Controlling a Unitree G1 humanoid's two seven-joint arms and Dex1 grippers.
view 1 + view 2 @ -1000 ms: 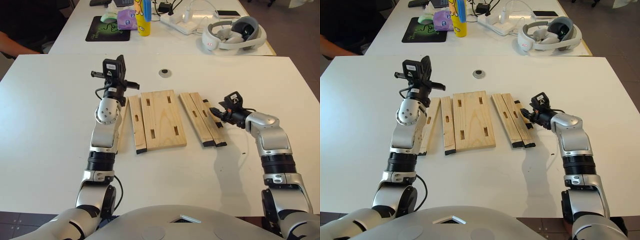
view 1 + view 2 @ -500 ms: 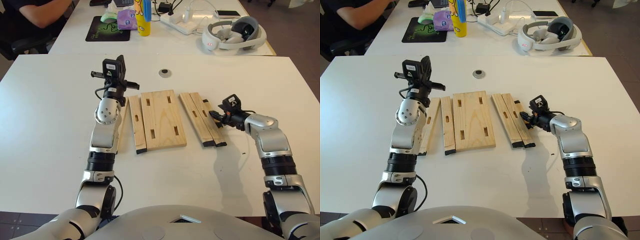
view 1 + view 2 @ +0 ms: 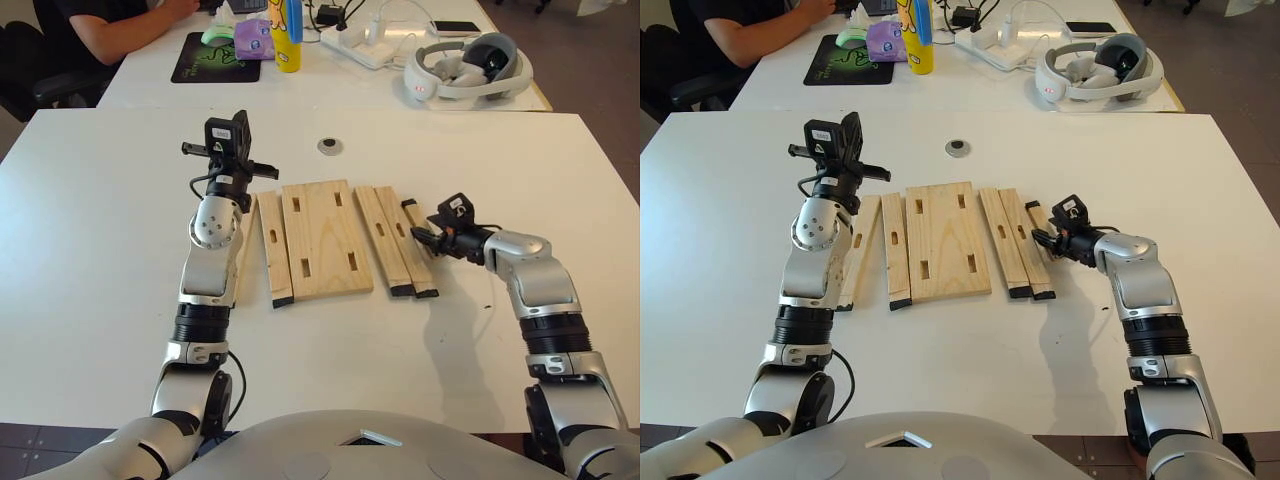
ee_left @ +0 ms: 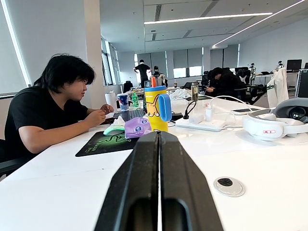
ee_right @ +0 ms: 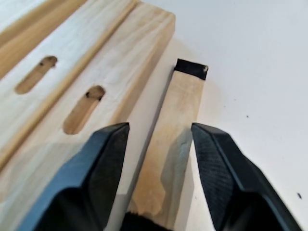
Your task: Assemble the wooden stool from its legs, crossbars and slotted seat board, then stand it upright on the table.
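The slotted seat board (image 3: 325,238) lies flat in the middle of the table. A slotted leg (image 3: 273,250) lies along its left side, and another piece (image 3: 244,255) is partly hidden behind my left arm. Two slotted legs (image 3: 385,240) (image 3: 411,255) lie close together on its right. My right gripper (image 3: 430,236) is low at their right edge, open, its fingers (image 5: 101,163) on either side of a thin crossbar (image 5: 175,130) with a black end. My left gripper (image 3: 228,150) stands raised above the left pieces, shut and holding nothing, its fingers (image 4: 144,192) pressed together.
A round grommet (image 3: 329,146) sits in the table behind the boards. On the far table are a white headset (image 3: 465,68), a yellow bottle (image 3: 288,35), a power strip (image 3: 360,45) and a dark mat (image 3: 215,57). Bare tabletop lies in front and to both sides.
My right gripper has moved left along the table, and the two right legs have slid closer to the seat board. The thin crossbar now shows beside them. The left arm has stayed still.
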